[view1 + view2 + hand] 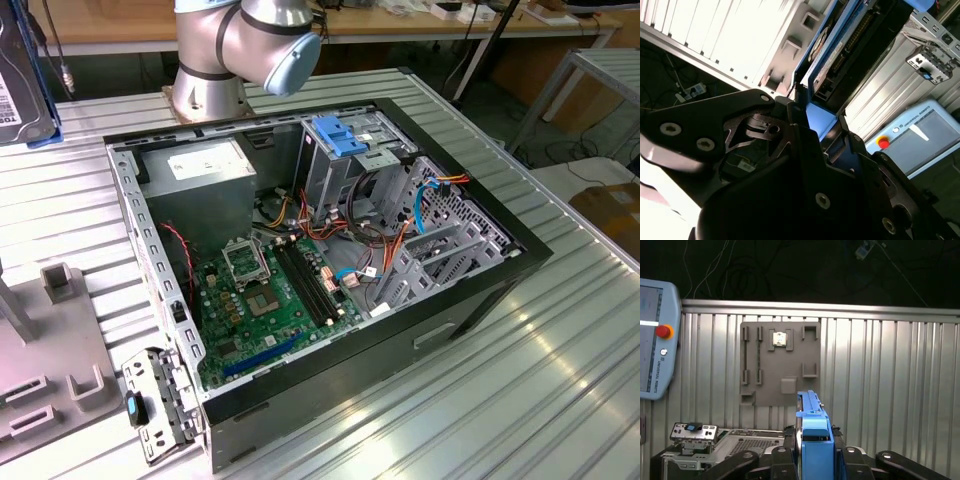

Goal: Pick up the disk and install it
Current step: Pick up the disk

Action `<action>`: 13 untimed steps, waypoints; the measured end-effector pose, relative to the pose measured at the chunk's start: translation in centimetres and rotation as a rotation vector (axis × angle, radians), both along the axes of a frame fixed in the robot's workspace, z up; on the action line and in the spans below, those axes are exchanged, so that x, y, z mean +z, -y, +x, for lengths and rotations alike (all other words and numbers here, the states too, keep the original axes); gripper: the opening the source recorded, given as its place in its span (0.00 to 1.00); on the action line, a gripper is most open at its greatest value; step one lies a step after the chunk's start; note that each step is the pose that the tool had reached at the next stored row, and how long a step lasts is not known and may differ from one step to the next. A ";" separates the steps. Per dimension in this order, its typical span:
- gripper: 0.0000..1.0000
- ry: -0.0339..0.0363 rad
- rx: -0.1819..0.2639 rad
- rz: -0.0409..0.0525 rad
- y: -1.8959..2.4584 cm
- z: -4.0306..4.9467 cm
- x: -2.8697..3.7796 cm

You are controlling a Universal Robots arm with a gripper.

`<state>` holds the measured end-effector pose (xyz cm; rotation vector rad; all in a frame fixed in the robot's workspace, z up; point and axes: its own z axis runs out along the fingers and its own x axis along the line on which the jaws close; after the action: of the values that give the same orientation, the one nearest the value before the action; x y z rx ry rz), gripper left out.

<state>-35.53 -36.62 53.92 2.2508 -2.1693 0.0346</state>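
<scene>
Gripper (814,454) pinches the disk (20,90) upright at the exterior view's upper left, well apart from the drive cage (322,180).

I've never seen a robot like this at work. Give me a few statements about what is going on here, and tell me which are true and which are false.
1. The gripper is closed on the disk. True.
2. The disk is mounted inside the computer case. False: it is held up clear of the case, at the exterior view's left edge.
3. The case lies open with its green motherboard exposed. True.
4. The bracket atop the metal cage is red. False: it is blue.
5. The pendant seen in the first wrist view carries a red button. True.
</scene>
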 end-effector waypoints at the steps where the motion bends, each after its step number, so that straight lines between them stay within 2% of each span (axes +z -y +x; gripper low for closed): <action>1: 0.37 -0.0001 0.000 -0.0001 0.00 0.08 0.00; 13: 0.37 -0.0001 0.000 -0.0014 0.00 1.91 0.00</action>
<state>-33.62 -36.62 53.92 2.2500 -2.1686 0.0361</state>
